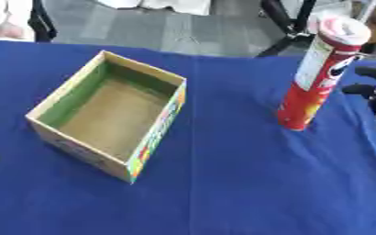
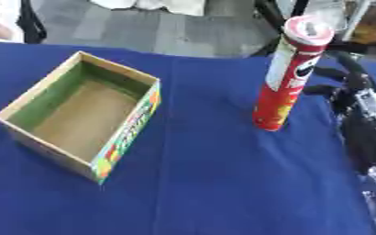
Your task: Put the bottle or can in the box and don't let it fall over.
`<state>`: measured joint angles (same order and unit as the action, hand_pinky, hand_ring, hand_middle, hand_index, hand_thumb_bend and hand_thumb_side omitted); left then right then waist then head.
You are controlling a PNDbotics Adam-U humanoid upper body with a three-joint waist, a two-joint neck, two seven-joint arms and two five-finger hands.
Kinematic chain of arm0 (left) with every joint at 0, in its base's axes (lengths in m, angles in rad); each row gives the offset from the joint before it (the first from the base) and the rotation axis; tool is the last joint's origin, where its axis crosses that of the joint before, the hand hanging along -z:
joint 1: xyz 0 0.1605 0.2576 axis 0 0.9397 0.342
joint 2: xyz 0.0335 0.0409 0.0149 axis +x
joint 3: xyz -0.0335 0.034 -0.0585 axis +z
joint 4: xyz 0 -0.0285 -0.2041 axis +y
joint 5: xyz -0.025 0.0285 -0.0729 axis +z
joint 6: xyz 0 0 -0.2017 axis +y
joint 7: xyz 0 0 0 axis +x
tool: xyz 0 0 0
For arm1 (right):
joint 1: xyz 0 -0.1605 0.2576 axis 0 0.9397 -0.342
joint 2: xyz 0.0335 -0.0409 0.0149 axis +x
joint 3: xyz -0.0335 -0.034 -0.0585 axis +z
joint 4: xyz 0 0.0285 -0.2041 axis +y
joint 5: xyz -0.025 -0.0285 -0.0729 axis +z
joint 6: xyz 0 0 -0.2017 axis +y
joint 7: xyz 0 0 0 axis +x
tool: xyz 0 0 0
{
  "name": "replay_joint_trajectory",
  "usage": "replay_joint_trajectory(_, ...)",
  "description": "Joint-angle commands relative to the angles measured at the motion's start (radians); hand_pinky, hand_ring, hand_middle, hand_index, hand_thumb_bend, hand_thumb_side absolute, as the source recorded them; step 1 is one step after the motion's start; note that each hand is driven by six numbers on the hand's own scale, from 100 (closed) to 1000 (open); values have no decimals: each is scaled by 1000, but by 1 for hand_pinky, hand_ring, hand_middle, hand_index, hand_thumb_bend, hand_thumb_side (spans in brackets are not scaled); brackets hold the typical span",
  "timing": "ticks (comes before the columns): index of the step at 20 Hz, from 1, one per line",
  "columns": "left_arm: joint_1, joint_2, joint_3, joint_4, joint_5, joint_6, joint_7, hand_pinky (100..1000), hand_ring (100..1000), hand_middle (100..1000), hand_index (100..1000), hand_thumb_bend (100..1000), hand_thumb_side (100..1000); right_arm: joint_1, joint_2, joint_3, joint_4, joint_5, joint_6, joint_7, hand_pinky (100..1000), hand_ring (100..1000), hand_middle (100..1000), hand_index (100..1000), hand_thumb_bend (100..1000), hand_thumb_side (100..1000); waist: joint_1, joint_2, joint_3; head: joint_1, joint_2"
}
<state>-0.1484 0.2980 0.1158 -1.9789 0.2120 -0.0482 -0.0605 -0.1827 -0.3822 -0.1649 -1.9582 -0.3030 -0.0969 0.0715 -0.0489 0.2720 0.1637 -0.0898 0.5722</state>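
One tall red can (image 2: 290,75) stands upright near the blue table's (image 1: 247,193) right edge, wide bare cloth separating it from one open cardboard box (image 1: 111,114), right hand (image 2: 360,98) open-fingered just beside it

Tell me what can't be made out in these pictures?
- Lettering on the red can: blurred in both views.
- Right robot hand: cut off by the right edge in the left eye view.
- Left robot hand: only dark bits at the left edge.
- Box near wall's inside: hidden by its own rim.
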Motion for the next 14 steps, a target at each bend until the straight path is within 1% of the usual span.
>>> replay_joint_trajectory(1, -2, 11, 11, -21, 4, -4, -3, 369, 746, 789, 822, 174, 844, -3, -15, -4, -22, 1, -1, 3, 1000, 711, 803, 1000, 100, 790, 3, -18, 0, 2, -9)
replay_joint_trajectory(14, -1, 11, 11, -21, -3, -8, -6, 368, 745, 789, 820, 187, 838, -3, -18, -10, -27, 1, -6, -5, 1000, 718, 806, 1000, 100, 785, 5, -20, -2, 0, -3)
